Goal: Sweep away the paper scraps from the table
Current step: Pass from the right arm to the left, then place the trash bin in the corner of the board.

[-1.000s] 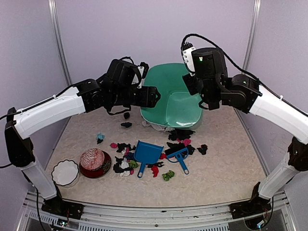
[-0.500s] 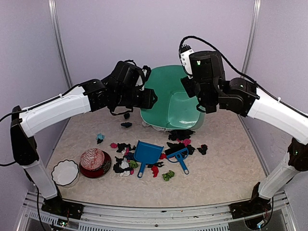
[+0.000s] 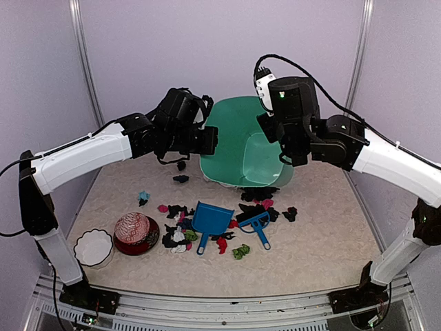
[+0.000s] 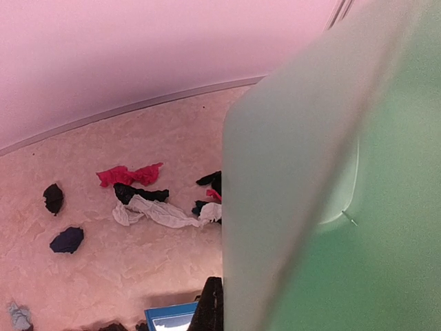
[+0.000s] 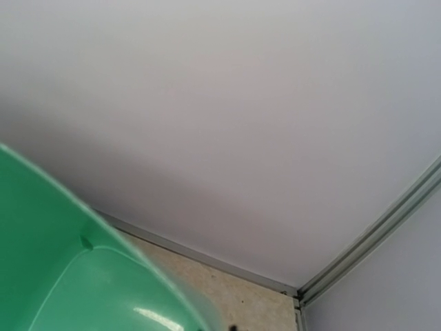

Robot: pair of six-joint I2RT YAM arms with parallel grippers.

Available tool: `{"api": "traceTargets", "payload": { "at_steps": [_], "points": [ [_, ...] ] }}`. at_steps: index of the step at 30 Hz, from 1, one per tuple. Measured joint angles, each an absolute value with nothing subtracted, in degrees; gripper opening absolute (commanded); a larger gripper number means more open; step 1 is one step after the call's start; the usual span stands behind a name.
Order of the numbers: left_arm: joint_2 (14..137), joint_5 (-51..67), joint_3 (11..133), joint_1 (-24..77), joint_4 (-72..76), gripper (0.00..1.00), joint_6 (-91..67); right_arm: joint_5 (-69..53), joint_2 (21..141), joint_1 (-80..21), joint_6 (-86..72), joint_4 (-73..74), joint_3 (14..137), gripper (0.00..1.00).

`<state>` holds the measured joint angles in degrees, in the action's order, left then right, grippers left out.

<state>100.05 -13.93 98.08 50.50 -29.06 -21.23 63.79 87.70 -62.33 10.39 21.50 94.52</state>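
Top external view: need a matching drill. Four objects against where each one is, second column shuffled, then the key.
Objects
1. green tub
2. blue dustpan
3. white bowl
4. blue hand brush

Places
A. nearest the front-left corner of the table
B. lying just right of the dustpan
C. raised and tilted at the back
D. lying between the red bowl and the brush

Pairs: 1-C, 2-D, 3-A, 4-B
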Motion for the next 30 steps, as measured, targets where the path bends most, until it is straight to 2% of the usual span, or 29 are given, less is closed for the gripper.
{"api": "traceTargets", "payload": {
  "at_steps": [3,11,20,27,30],
  "points": [
    [100.1,-13.8,98.1,50.5,-29.1,0.0,-21.2,63.8,87.6,-62.4,10.3,21.3,94.2,0.0],
    [100.1,-12.7,98.0,50.3,-29.3,0.0,-21.8,62.9,87.2,-63.0,7.9,20.2,93.8,0.39],
    [99.2,-12.1,96.9,50.0,-29.7,0.0,-21.7,59.4,86.3,-63.3,5.1,21.1,94.8,0.67],
    [96.9,-11.3,94.9,47.3,-29.7,0.0,-21.7,52.4,81.0,-63.4,0.8,23.8,96.2,0.83],
    [95.5,-11.4,94.1,45.4,-29.7,0.0,-21.7,50.2,77.6,-63.4,-0.6,24.0,96.2,0.86]
  ]
}}
